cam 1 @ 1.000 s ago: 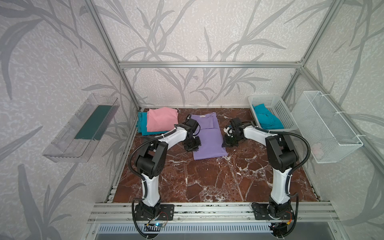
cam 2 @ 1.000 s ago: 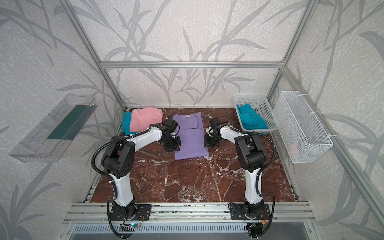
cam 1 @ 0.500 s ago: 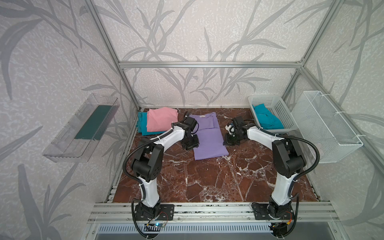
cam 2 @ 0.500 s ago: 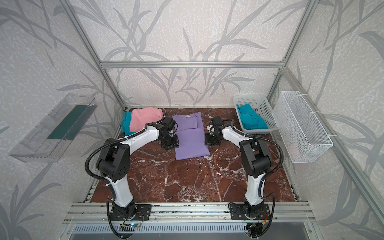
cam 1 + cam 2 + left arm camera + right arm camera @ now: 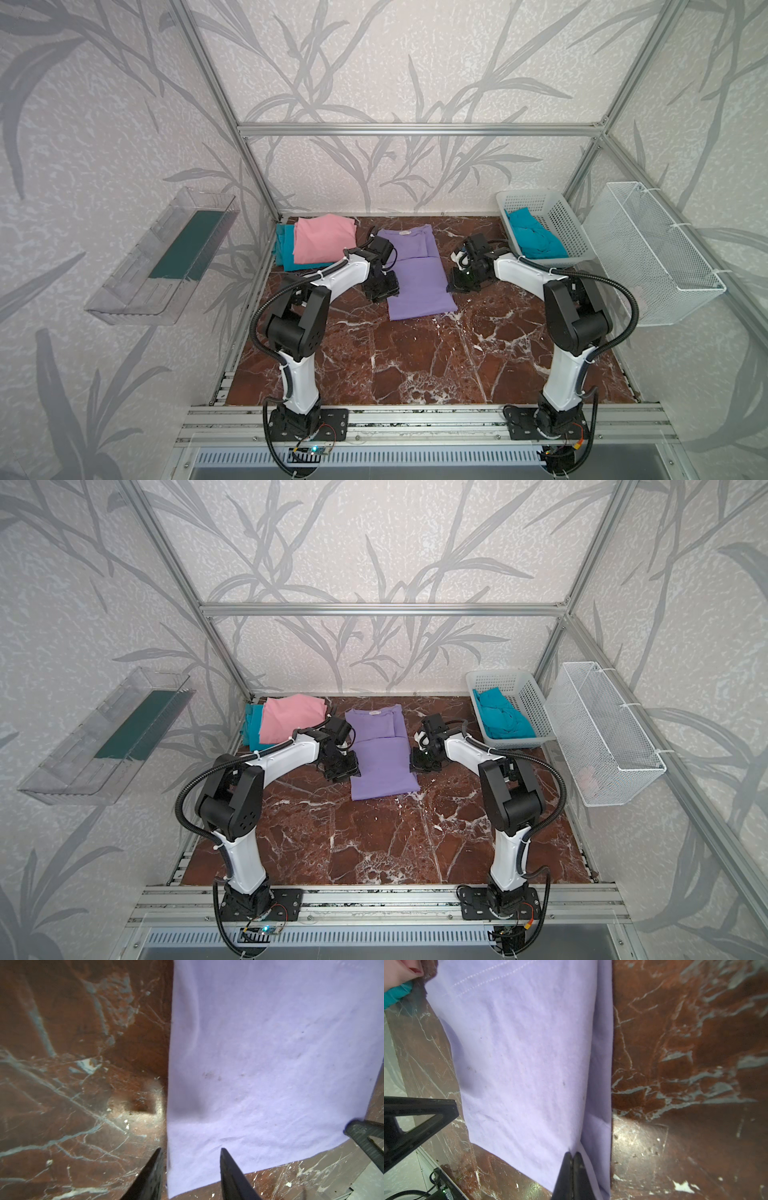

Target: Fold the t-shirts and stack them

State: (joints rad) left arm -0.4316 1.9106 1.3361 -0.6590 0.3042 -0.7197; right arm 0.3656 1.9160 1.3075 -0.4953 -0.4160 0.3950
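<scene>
L gripper (image 5: 191, 1150) part open, straddles left edge of tee (image 5: 417, 282), holds nothing. R gripper (image 5: 573, 1153) closed, pinching tee's right edge. Tee flat on bench (image 5: 415, 365), nr back edge.

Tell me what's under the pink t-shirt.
Teal fabric lies under the pink t-shirt, showing along its left and front edges. The pink covers the rest, so how many teal shirts are there cannot be seen.

Open marble tabletop (image 5: 415, 365) up front; lavender tee (image 5: 419, 286) mid-table, shirt stack (image 5: 322, 241) rear-left, basket (image 5: 557, 220) rear-right in the way.
</scene>
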